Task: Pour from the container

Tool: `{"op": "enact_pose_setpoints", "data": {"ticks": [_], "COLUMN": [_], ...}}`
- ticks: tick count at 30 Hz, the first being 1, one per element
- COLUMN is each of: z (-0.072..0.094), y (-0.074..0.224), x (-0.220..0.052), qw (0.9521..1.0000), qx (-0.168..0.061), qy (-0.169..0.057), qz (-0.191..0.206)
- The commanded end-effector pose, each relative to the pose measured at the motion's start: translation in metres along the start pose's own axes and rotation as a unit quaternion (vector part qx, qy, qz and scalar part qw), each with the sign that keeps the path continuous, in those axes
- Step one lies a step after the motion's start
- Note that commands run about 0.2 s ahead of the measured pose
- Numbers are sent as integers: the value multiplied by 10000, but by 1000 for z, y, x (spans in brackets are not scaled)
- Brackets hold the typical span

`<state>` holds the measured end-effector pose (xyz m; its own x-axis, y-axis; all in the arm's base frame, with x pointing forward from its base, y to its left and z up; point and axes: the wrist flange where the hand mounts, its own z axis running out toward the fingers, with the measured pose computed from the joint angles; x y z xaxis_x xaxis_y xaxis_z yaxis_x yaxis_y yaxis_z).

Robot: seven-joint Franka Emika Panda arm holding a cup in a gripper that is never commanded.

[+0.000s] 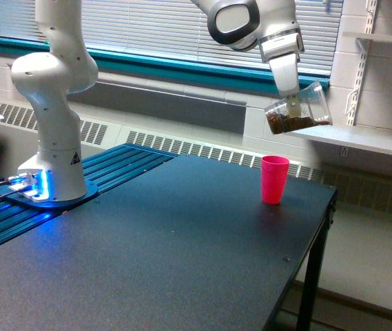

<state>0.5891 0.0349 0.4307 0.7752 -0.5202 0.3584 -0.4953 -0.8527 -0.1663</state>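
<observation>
The gripper (pixel 293 103), jaws closed on the tilted cup (pixel 299 110), should bring its rim from two o'clock over the pink cup (pixel 274 178) before tipping further.

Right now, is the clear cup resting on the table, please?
No, the clear cup hangs tilted in the air, above the pink cup standing on the table.

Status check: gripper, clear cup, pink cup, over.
Gripper shut on clear cup, tilted, brown granules inside. Pink cup upright on table, below, slightly toward exterior view's left. Path clear.
</observation>
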Motion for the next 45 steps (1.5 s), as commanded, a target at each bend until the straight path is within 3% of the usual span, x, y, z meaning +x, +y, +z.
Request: {"op": "enact_pose_setpoints", "data": {"ticks": [1, 5, 7, 12, 24, 45], "z": [2, 2, 8, 11, 11, -15], "y": [20, 21, 40, 37, 17, -27], "x": [12, 12, 25, 23, -10, -77], "qw": [9978, 9963, 9924, 9910, 9904, 9919], "qx": [-116, -116, -126, -183, -268, -354], "qy": [29, 26, 1, 11, -39, 31], "qz": [646, 847, 1224, 1325, 1358, 1220]}}
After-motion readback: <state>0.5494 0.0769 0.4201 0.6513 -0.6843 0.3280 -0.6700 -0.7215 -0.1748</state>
